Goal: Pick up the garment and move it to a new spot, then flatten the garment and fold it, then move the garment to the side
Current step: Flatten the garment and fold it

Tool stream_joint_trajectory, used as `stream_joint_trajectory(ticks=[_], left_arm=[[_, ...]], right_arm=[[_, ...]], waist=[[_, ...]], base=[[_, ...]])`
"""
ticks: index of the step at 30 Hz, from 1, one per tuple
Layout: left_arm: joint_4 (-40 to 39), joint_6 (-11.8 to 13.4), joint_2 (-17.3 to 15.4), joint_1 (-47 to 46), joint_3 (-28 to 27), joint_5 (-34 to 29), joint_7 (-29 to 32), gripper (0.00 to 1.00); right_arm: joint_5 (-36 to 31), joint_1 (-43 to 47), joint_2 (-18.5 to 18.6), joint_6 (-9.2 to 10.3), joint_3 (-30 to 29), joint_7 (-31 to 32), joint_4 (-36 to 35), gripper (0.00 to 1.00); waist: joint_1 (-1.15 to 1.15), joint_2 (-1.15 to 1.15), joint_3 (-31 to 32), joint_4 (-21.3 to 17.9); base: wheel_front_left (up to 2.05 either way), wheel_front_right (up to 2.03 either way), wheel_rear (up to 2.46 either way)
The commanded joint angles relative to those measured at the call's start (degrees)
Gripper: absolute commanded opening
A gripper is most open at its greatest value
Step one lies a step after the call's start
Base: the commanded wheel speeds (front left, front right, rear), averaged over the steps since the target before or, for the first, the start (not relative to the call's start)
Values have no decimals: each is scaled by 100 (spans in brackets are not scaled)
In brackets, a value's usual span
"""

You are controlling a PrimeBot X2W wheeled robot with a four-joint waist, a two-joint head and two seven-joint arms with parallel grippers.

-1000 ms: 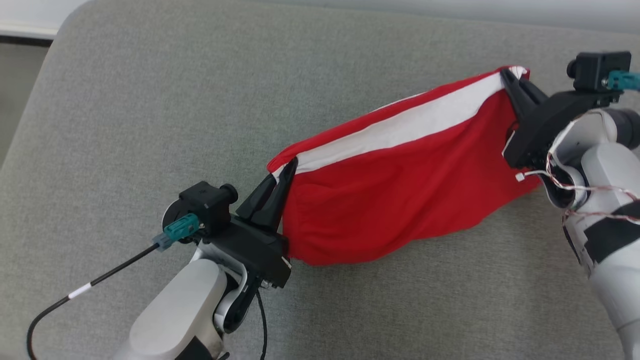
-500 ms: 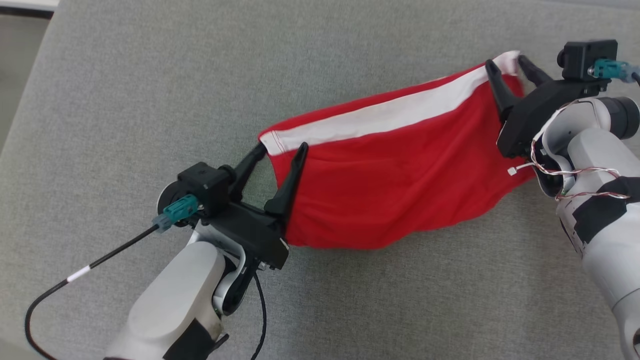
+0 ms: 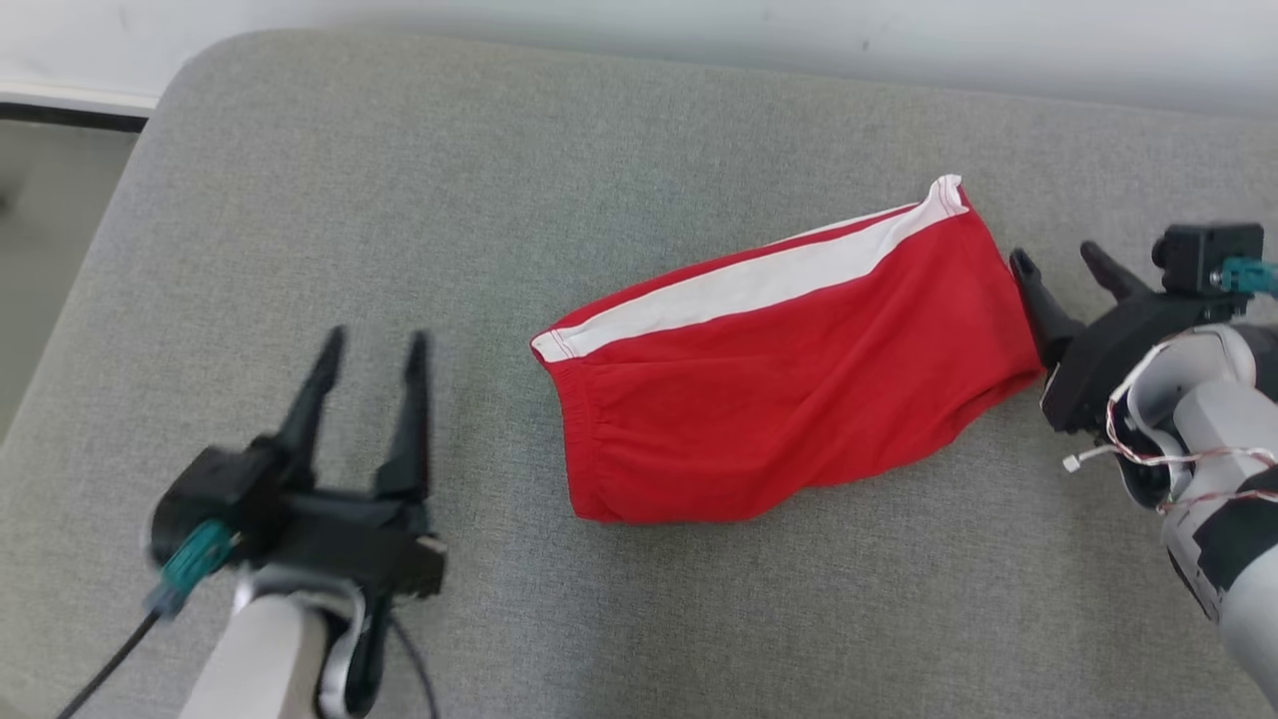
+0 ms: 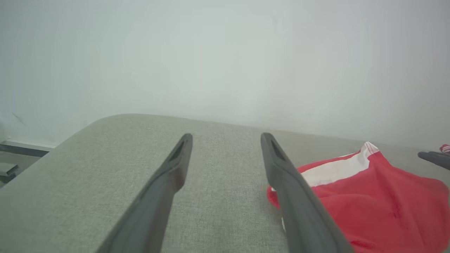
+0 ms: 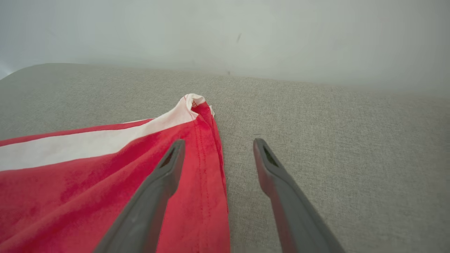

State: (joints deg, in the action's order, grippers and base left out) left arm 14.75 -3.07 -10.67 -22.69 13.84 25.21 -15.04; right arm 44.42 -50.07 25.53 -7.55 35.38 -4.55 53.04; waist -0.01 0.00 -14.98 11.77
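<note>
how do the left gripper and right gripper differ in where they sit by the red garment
The left gripper sits well apart from the garment, with bare grey cushion between; the right gripper sits close beside the garment's other end. The left gripper looks blurred in the head view; the right gripper looks sharp. Both are open and hold nothing.

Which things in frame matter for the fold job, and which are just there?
Job: red fabric garment with white stripe; left gripper, open; right gripper, open.
Just there: grey upholstered cushion under it; white wall behind.
</note>
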Motion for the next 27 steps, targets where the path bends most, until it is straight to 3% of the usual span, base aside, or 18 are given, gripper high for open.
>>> stream_joint_trajectory(ticks=[1,7,16,18,19,27], left_arm=[[-153,39,54,218,-135,-138,-16,100],[-612,5,254,883,-780,-666,-17,100],[-700,-155,542,1192,-1261,-1059,-17,100],[-686,-196,597,1235,-1325,-1105,-17,100],[-662,-222,610,1239,-1364,-1128,-17,100],[-477,-341,724,1400,-1378,-1271,-17,100]], right_arm=[[77,104,13,17,34,-16,19,100],[243,260,-73,17,135,20,215,100],[338,307,-248,17,276,117,606,100],[379,342,-304,17,332,198,658,16],[405,355,-332,17,356,222,665,0],[784,513,-442,17,306,-83,522,0]], waist=[[1,0,28,7],[1,0,10,77],[1,0,-15,139],[1,0,-1,140],[1,0,9,133],[1,0,319,-9]], base=[[0,0,0],[0,0,0],[0,0,0],[0,0,0],[0,0,0],[0,0,0]])
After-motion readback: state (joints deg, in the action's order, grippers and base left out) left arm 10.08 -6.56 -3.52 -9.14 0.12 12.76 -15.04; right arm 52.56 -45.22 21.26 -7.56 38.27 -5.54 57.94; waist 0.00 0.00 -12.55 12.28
